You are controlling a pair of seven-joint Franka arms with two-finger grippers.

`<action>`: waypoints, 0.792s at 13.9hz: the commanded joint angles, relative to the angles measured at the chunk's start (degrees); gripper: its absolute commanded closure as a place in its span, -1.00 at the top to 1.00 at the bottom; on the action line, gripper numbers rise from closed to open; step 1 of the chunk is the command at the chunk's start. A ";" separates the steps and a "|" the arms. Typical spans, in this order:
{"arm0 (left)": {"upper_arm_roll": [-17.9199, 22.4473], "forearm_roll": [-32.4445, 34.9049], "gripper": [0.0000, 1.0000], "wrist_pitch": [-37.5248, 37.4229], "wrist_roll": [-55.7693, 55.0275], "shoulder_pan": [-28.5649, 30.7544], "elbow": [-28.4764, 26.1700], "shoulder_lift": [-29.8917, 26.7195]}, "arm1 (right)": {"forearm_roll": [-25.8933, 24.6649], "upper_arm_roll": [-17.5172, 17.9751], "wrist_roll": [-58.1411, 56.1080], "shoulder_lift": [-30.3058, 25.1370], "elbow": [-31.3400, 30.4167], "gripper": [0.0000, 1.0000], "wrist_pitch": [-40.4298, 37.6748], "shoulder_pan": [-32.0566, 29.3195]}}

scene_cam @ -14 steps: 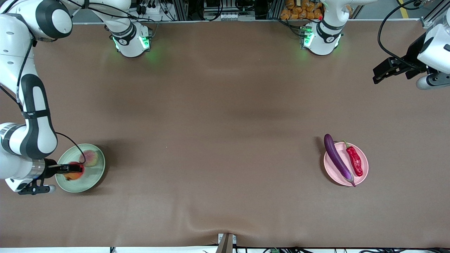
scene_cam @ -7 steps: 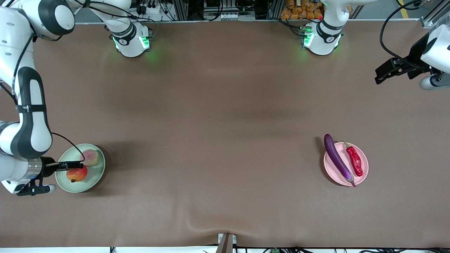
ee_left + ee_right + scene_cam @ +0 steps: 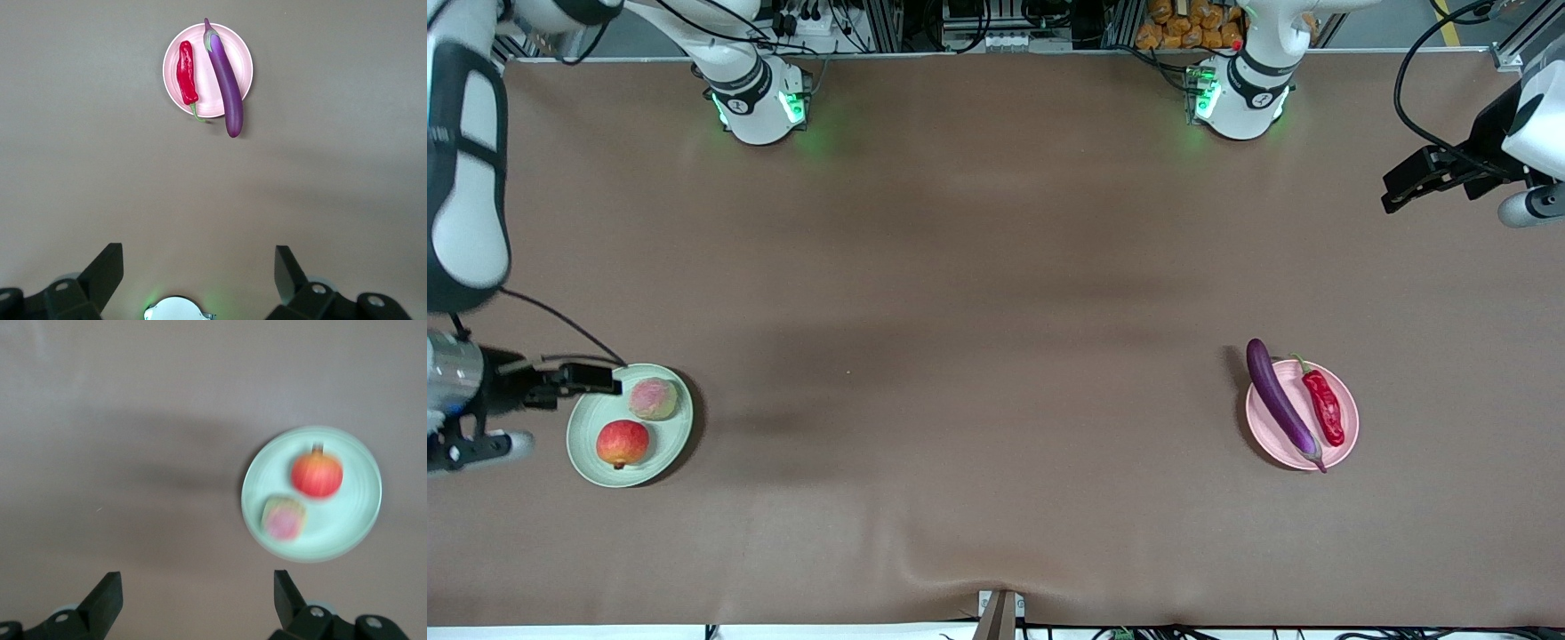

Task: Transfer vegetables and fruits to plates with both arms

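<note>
The red apple (image 3: 623,443) and the pink-and-green peach (image 3: 653,398) lie side by side on the pale green plate (image 3: 591,418). My right gripper (image 3: 607,379) is open and empty, up over that plate's rim. Its wrist view shows the green plate (image 3: 353,513), apple (image 3: 317,473) and peach (image 3: 285,517) past the open right gripper (image 3: 198,587). The purple eggplant (image 3: 1280,402) and red chili (image 3: 1323,407) lie on the pale pink plate (image 3: 1348,414). My left gripper (image 3: 1396,185) is open and empty, high over the left arm's end. Past the open left gripper (image 3: 199,267), its wrist view shows the pink plate (image 3: 241,57), chili (image 3: 187,72) and eggplant (image 3: 225,83).
A brown cloth (image 3: 996,293) covers the table, with a wrinkle and a clamp (image 3: 1000,613) at the edge nearest the front camera. The two green-lit arm bases (image 3: 756,102) (image 3: 1240,98) stand at the edge farthest from it. The eggplant's stem-free end overhangs the pink plate.
My right gripper opened off the apple, rose and drew back from the green plate toward the right arm's end. The apple stays on the plate. The left gripper drifted slightly.
</note>
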 commanded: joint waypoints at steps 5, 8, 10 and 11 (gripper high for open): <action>-0.04 1.27 1.00 -0.25 0.58 0.10 -0.46 -1.30 | -0.92 0.24 9.62 -24.17 -26.20 1.00 6.05 3.58; -0.04 1.27 1.00 -0.34 0.49 0.10 -0.46 -1.30 | -0.66 0.24 9.53 -29.20 -27.55 1.00 3.17 3.76; -0.04 1.27 1.00 -0.34 0.58 0.10 -0.46 -1.48 | -0.75 0.24 8.66 -31.41 -27.47 1.00 -0.07 3.76; -0.04 1.27 1.00 -0.34 0.67 0.10 -0.46 -1.48 | -0.66 0.24 7.87 -32.63 -27.47 1.00 -1.48 3.67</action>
